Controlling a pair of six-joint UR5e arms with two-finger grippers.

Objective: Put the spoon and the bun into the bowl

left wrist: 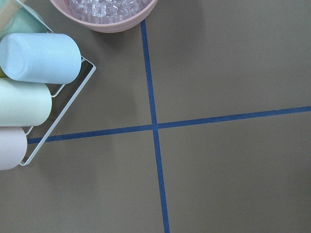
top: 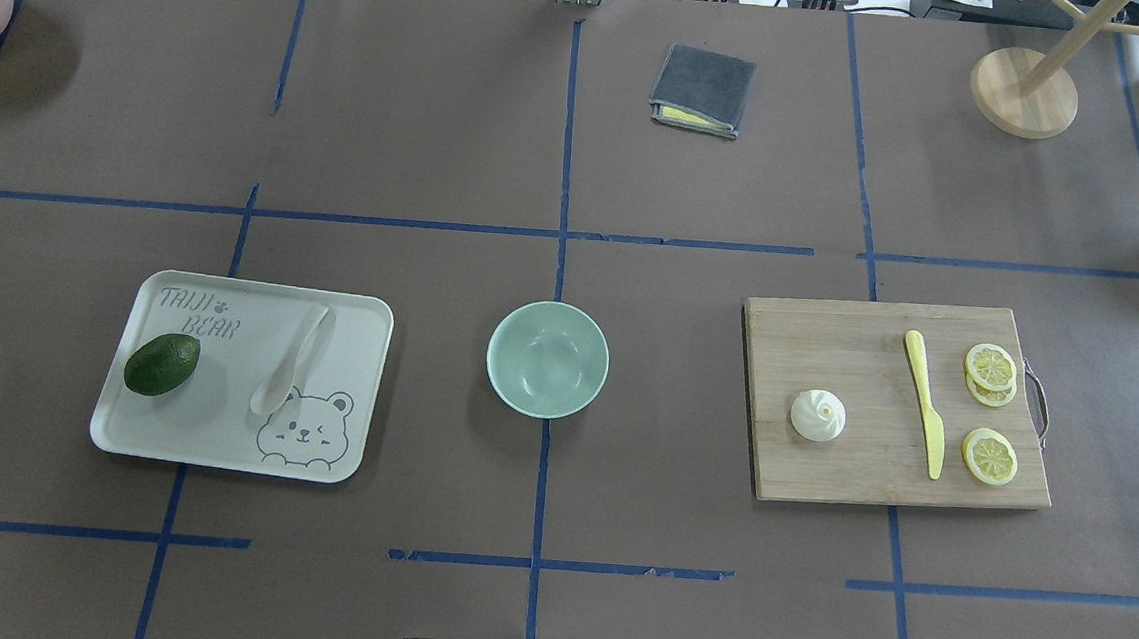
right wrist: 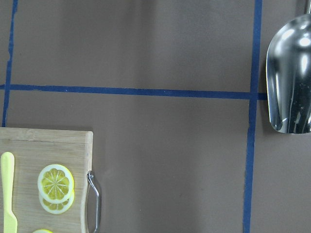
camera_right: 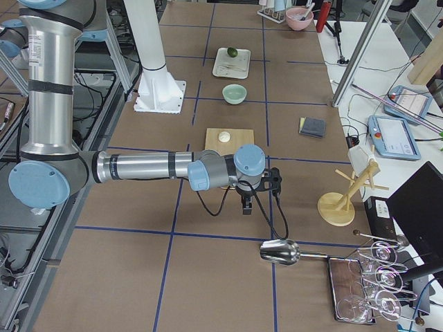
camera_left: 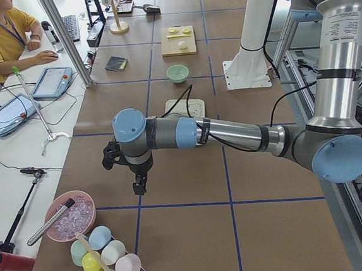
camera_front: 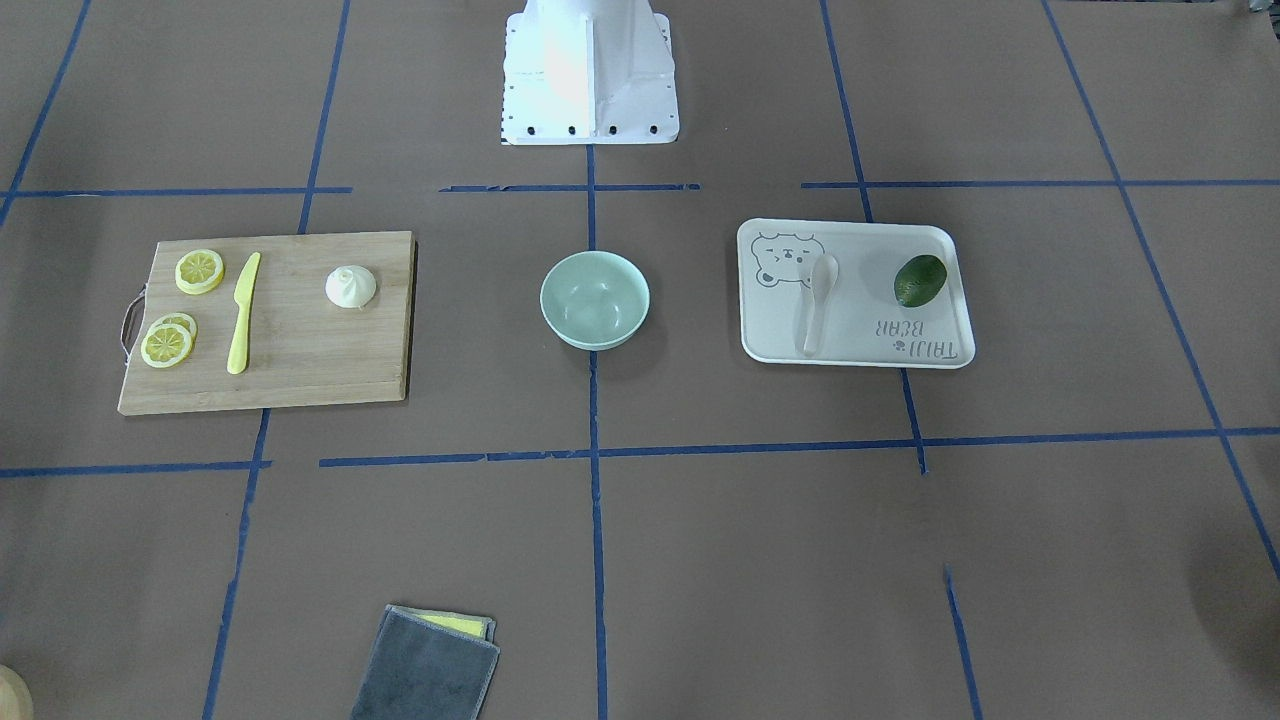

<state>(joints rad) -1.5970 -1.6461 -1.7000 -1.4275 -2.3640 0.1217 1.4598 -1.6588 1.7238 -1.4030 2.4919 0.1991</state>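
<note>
Because each gripper shows only in a side view, whether its fingers are spread or pressed together cannot be told. The left gripper (camera_left: 138,185) hangs, fingers down and holding nothing, above the brown paper-covered table (top: 441,150), near a pink bowl of clear cubes (camera_left: 70,216) and a white wire rack of pastel cups (camera_left: 106,253). The right gripper (camera_right: 247,206) hangs likewise above the table at the opposite end, near a shiny metal scoop (camera_right: 280,252).

The small pale beige-white soup spoon (top: 287,373) lies on a cream rectangular tray with a bear print (top: 222,416) on the robot's left, beside a dark green avocado (top: 161,364). The small white pleated steamed bun (top: 817,415) sits on a rectangular bamboo cutting board (top: 839,474) on the robot's right, with a yellow plastic knife (top: 925,403) and yellow lemon slices (top: 989,456). The round pale mint-green bowl (top: 548,358) stands between tray and board, apart from both.
</note>
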